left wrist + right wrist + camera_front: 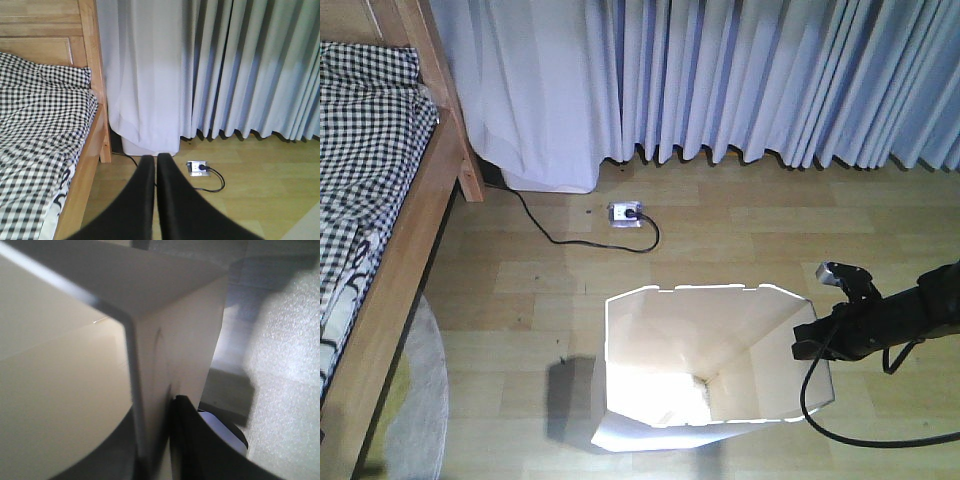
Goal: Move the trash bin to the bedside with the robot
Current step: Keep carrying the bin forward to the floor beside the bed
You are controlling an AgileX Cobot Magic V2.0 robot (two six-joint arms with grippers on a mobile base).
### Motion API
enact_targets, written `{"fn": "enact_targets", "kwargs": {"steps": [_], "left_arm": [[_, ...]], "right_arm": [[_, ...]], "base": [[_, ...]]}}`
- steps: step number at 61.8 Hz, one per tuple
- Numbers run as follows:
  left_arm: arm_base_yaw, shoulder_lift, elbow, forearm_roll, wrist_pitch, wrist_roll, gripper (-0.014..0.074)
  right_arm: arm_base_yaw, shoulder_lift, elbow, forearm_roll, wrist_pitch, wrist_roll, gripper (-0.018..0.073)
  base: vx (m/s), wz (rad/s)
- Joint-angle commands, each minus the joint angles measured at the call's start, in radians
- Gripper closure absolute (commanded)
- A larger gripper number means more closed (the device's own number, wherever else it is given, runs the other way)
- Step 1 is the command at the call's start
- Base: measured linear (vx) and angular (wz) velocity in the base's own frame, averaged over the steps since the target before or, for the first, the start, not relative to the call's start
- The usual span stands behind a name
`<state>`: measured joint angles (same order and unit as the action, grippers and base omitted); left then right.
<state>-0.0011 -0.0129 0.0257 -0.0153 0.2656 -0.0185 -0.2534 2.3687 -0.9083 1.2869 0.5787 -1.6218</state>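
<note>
The white trash bin [670, 340] is held up above the wooden floor in the front view, lidless, with an angular notched rim. My right gripper [817, 338] is shut on the bin's right rim; in the right wrist view one finger lies inside the wall [150, 365] and one outside, my right gripper [155, 440] pinching it. The bed [380, 200], with its wooden frame, thick post and checkered bedding, is at the left, about a bin's width from the bin. My left gripper [155, 165] is shut and empty, facing the curtains.
Pale curtains [720, 80] hang along the far wall. A floor socket [624, 212] with a black cable lies between curtains and bin. A grey round rug [415, 400] lies by the bed's near side. A black cable loops below my right arm.
</note>
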Motion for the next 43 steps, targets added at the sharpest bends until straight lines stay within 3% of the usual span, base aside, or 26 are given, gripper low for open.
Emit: {"fn": "enact_targets", "kwargs": {"steps": [1, 43], "left_arm": [[0.001, -0.015, 0.019, -0.004, -0.069, -0.004, 0.0602], [0.001, -0.015, 0.019, -0.004, -0.069, -0.004, 0.0602]], "right_arm": [[-0.002, -0.071, -0.01, 0.047, 0.228, 0.004, 0.0566], [-0.002, -0.071, -0.01, 0.047, 0.228, 0.004, 0.0566]], "base": [[0.22, 0.01], [0.18, 0.01]]}}
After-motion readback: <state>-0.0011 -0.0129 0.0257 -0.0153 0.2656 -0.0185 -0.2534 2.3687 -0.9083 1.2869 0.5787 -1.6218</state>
